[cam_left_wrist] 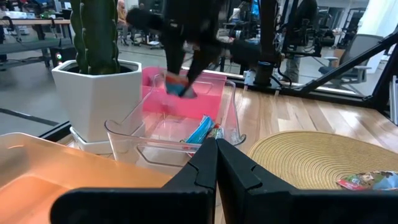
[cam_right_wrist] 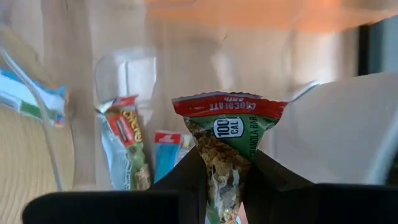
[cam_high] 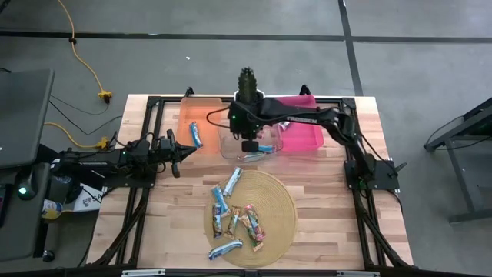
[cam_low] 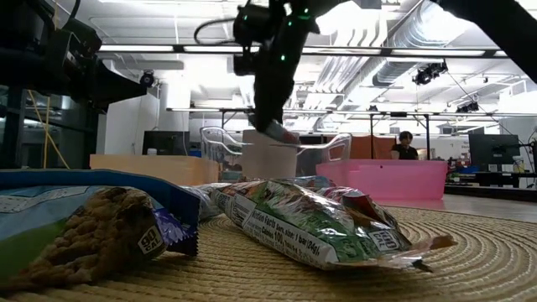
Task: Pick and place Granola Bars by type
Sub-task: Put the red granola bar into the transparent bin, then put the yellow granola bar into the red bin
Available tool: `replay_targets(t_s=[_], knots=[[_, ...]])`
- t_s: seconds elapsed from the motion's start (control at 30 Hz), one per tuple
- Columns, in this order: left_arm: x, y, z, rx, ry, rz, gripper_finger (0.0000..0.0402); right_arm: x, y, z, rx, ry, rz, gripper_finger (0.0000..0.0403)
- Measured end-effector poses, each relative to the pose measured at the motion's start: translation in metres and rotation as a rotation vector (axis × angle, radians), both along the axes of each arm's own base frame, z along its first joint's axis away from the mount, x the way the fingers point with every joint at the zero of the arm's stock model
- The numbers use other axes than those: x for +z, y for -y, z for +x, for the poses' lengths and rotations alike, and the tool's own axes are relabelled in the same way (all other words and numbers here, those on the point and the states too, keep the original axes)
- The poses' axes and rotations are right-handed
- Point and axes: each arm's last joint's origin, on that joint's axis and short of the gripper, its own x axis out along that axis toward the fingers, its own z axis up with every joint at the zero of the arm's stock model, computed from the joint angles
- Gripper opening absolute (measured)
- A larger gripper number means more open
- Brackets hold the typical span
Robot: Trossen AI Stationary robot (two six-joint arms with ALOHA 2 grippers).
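Several granola bars (cam_high: 231,183) lie on a round woven mat (cam_high: 280,204) at the table's near middle. One blue bar (cam_high: 197,136) lies in the orange bin (cam_high: 188,115). A few bars (cam_left_wrist: 202,129) lie in the clear bin (cam_high: 231,146). My right gripper (cam_right_wrist: 227,162) hangs over the clear bin, shut on a red-and-green bar (cam_right_wrist: 227,124). My left gripper (cam_left_wrist: 216,155) is shut on nothing and sits near the orange bin's left side (cam_high: 181,150). My right gripper pinches the red-and-green bar between its two fingers (cam_right_wrist: 186,177), on the part nearer the wrist (cam_right_wrist: 225,180). It comes from above, pointing down. The bar's red-banded end (cam_right_wrist: 229,106) sticks out past the fingertips. The bar is lifted clear above the clear bin's floor (cam_low: 281,132).
A pink bin (cam_high: 301,129) stands right of the clear bin. A cactus in a white pot (cam_high: 246,86) stands at the far edge behind the bins. Bare wood lies left and right of the mat. A person (cam_low: 404,144) sits far off in the room.
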Motion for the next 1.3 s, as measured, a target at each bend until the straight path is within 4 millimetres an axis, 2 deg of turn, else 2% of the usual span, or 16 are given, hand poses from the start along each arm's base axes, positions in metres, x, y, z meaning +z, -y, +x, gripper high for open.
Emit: replay_targets(t_s=[0.3,0.8,0.97,1.3], knots=[[0.0,0.0,0.0,0.0,0.001,0.0,0.0001,-0.034,-0.001,0.001,0.042,-0.163,0.05,0.0059],[0.0,0.0,0.0,0.0,0.0,0.0,0.0001,-0.035,-0.002,-0.002,0.135,-0.21,0.025,0.0062],[0.0,0.0,0.0,0.0,0.0,0.0,0.0001,-0.035,-0.003,-0.001,0.139,-0.198,0.046,0.0088],[0.0,0.0,0.0,0.0,0.0,0.0,0.0001,-0.033,-0.01,0.002,0.084,-0.172,0.061,0.0167]])
